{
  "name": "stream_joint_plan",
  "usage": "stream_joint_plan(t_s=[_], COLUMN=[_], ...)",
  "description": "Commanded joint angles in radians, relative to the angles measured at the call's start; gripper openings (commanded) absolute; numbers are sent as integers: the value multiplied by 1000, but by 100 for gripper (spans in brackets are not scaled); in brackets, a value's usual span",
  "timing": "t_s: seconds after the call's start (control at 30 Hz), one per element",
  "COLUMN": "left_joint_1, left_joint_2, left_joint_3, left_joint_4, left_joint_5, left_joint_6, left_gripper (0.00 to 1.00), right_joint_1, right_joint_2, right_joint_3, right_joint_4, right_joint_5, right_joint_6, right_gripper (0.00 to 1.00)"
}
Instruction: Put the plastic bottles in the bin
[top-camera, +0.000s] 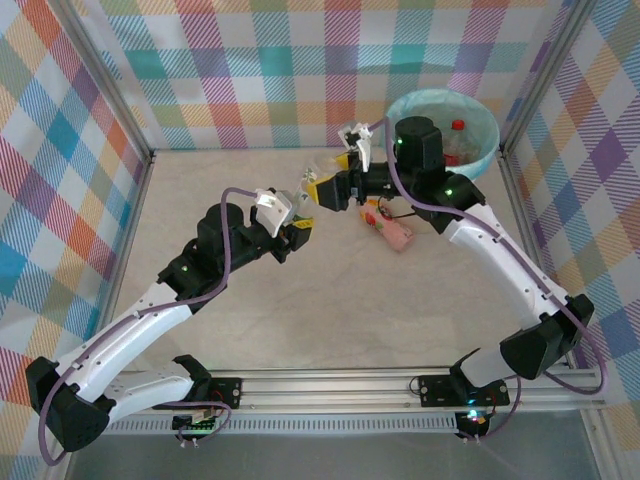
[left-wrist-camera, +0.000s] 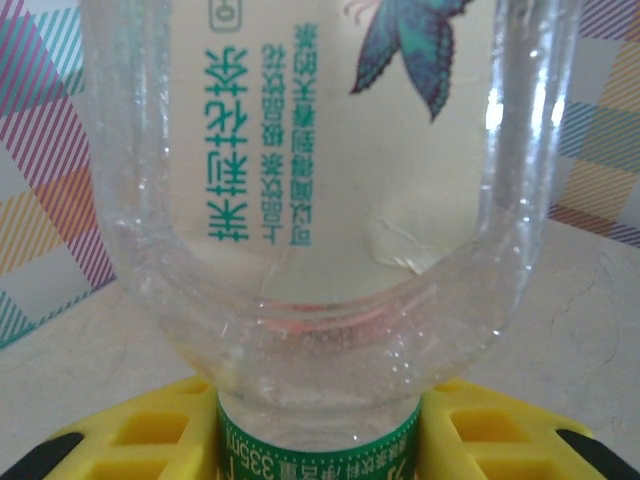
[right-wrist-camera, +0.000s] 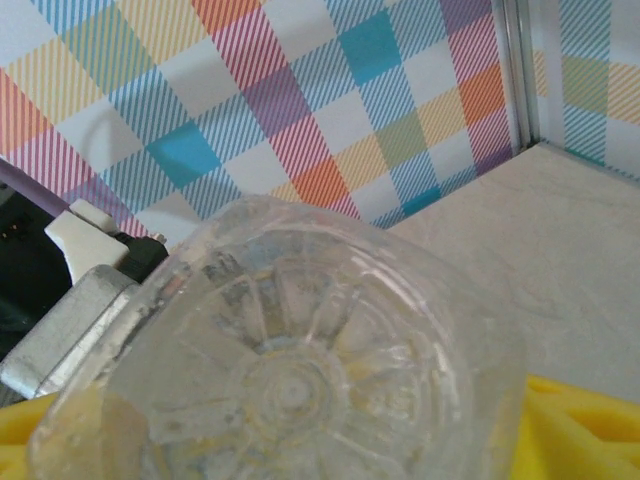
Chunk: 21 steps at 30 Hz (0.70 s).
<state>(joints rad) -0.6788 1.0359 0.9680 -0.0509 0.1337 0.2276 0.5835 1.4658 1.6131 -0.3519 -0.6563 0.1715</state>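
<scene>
the clear bottle (top-camera: 308, 197) hangs above the table (top-camera: 300, 320) near the middle of the top view, bridged between 2 arms. the left gripper (top-camera: 298, 226) is pressed together on its neck. in the left wrist view the yellow fingers (left-wrist-camera: 150, 432) pinch the green-banded neck at the bottom edge, and the body (left-wrist-camera: 320, 200) runs straight up the frame away from them. the bottle's long axis runs from lower left to upper right of the top view, base toward the right gripper (top-camera: 330, 190).

the right wrist view meets that base (right-wrist-camera: 290, 385) end-on, with yellow fingers (right-wrist-camera: 585, 430) on either side of it. i cannot tell whether they are gripping it or only bracketing it.

the bin (top-camera: 487, 155) sits in the upper right of the top view, beyond the right wrist, so the right arm is much the nearer one for the drop. 1 red-capped bottle (top-camera: 458, 135) already lies inside the bin.

on the way there, i judge the risks to be the bin's near rim and the right arm's own wrist over it. a pink bottle (top-camera: 392, 230) lies on the table just below and right of the handover, not yet binned.
</scene>
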Motion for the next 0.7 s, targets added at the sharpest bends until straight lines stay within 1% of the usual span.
stream_joint_plan(t_s=[0.0, 0.1, 0.23, 0.3, 0.33, 0.43, 0.47, 0.53, 0.6, 0.67], left_joint_1=[6, 5, 5, 5, 5, 6, 5, 5, 5, 5], left_joint_2=[3, 6, 4, -1, -6, -19, -25, -39, -53, -70], left_joint_3=[46, 53, 51, 51, 51, 49, 49, 43, 37, 30], left_joint_4=[-3, -19, -10, -4, -2, 3, 5, 6, 8, 7], left_joint_5=[-19, -31, -39, -45, -51, -70, -79, -89, -100, -109], left_joint_6=[13, 9, 5, 1, 0, -5, -7, -5, -6, -5], left_gripper=[21, 23, 25, 28, 34, 60, 66, 73, 77, 79], right_joint_1=[4, 4, 5, 5, 4, 3, 1, -9, -27, -53], right_joint_2=[19, 25, 26, 25, 22, 12, 7, -5, -18, -37], right_joint_3=[55, 74, 84, 90, 96, 116, 126, 150, 180, 213], right_joint_4=[4, -29, -30, -34, -40, -68, -84, -119, -157, -196], right_joint_5=[11, 53, 57, 66, 80, 146, 174, 236, 311, 411], right_joint_6=[19, 22, 35, 39, 40, 40, 37, 20, 0, -35], right_gripper=[68, 59, 53, 51, 50, 48, 47, 46, 46, 47])
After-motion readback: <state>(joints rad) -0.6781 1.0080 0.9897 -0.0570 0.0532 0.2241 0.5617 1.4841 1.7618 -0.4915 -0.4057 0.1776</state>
